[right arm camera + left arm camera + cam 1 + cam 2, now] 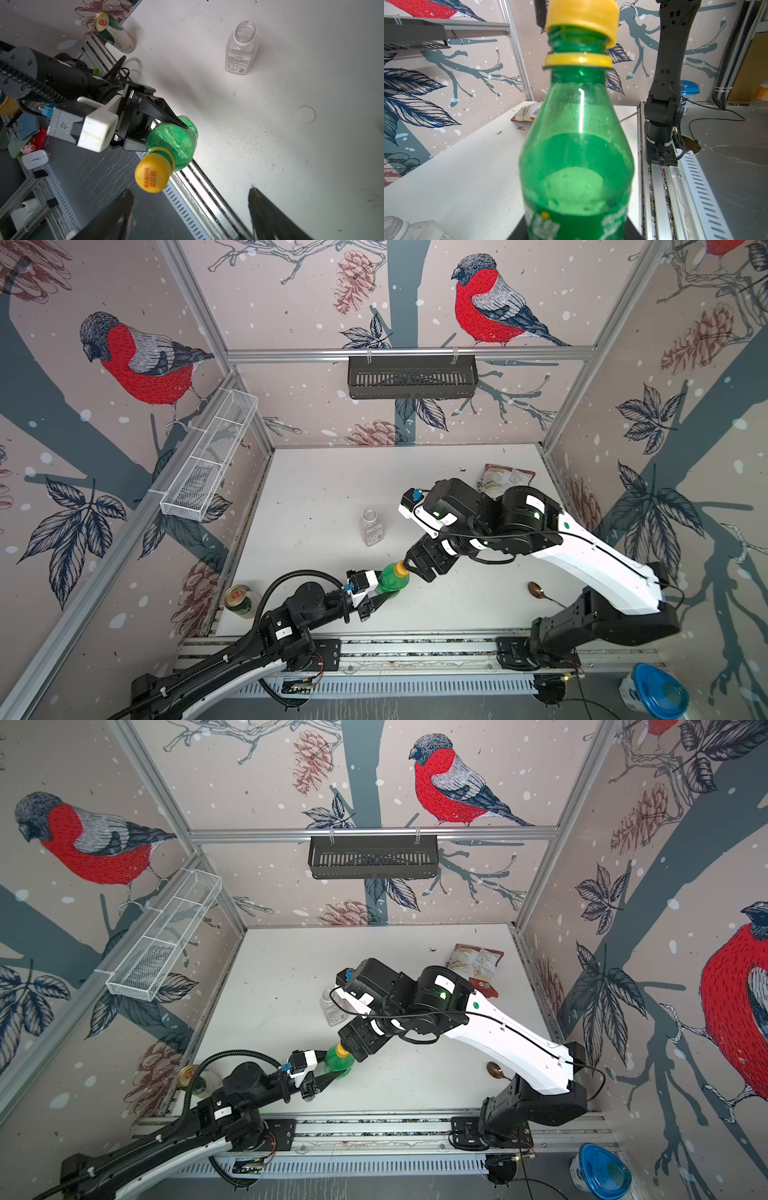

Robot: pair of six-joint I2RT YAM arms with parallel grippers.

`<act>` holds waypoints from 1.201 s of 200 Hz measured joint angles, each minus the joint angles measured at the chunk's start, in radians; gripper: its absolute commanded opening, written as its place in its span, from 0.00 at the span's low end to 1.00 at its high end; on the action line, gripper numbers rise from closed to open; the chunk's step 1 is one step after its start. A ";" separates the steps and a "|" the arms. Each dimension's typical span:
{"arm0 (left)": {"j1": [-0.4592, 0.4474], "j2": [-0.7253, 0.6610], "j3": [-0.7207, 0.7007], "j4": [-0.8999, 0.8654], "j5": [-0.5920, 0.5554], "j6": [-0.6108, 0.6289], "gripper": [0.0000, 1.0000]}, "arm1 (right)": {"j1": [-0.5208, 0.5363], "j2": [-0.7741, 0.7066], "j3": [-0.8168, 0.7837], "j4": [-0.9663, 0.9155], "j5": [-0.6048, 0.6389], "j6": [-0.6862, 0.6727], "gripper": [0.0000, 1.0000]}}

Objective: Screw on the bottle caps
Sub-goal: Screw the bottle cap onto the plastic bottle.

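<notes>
My left gripper is shut on the body of the translucent green bottle, held tilted above the table's front edge. An orange-yellow cap sits crooked on its neck, with threads showing under it. My right gripper stands open just off the cap, touching nothing. The clear squarish bottle stands uncapped mid-table. A white cap lies flat on the table, seen only in the right wrist view.
A green-and-gold can stands at the front left corner. A spoon lies at the front right and a snack packet at the back right. A black basket hangs on the back rail, a white wire basket on the left.
</notes>
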 measured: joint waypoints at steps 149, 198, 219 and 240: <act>0.000 -0.005 0.000 -0.004 -0.002 -0.001 0.21 | -0.021 0.002 -0.068 0.058 -0.037 0.003 0.86; 0.000 -0.010 -0.001 -0.018 -0.008 -0.001 0.21 | -0.035 0.009 -0.076 0.072 -0.047 0.002 0.85; 0.000 -0.014 -0.002 -0.026 -0.008 0.000 0.21 | -0.044 0.008 -0.085 0.074 -0.048 0.002 0.85; 0.000 -0.021 -0.004 -0.028 -0.008 0.000 0.21 | -0.046 0.003 -0.094 0.083 -0.048 0.003 0.85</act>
